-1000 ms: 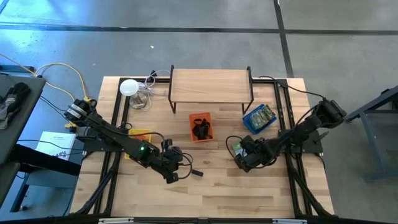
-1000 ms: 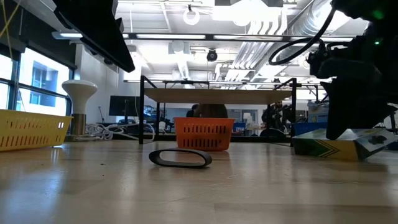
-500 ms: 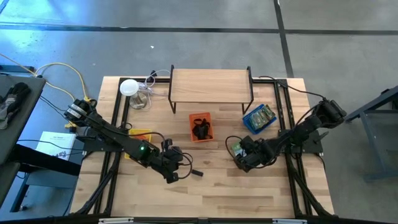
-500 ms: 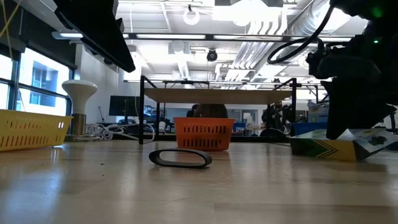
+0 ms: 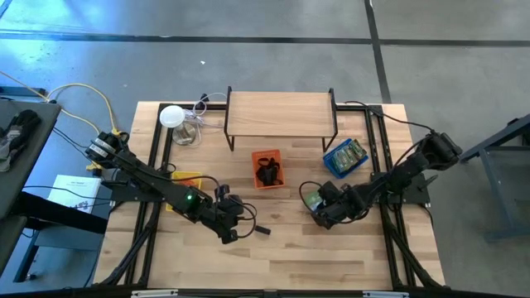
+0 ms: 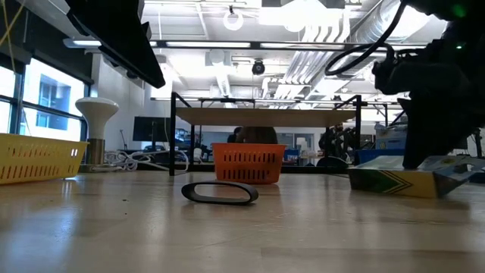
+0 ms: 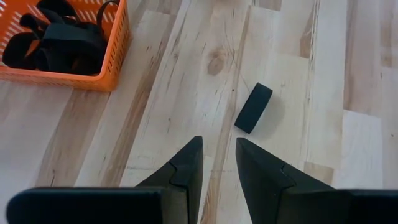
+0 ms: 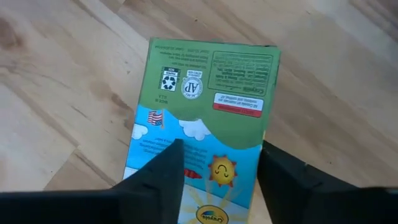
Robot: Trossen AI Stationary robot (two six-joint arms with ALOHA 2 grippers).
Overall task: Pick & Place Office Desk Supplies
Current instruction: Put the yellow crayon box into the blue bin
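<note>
My right gripper [image 8: 214, 165] pinches the crayon box [image 8: 202, 118] across its thickness near the desk's [image 5: 281, 248] right edge, its long axis pointing away from my fingers.

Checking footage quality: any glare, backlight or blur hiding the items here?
Low view: bright ceiling lights backlight the scene, leaving the right claw a silhouette above the crayon box. Right wrist view: box evenly lit, large print readable. Left wrist view: black piece sharp, soft shadow.
</note>
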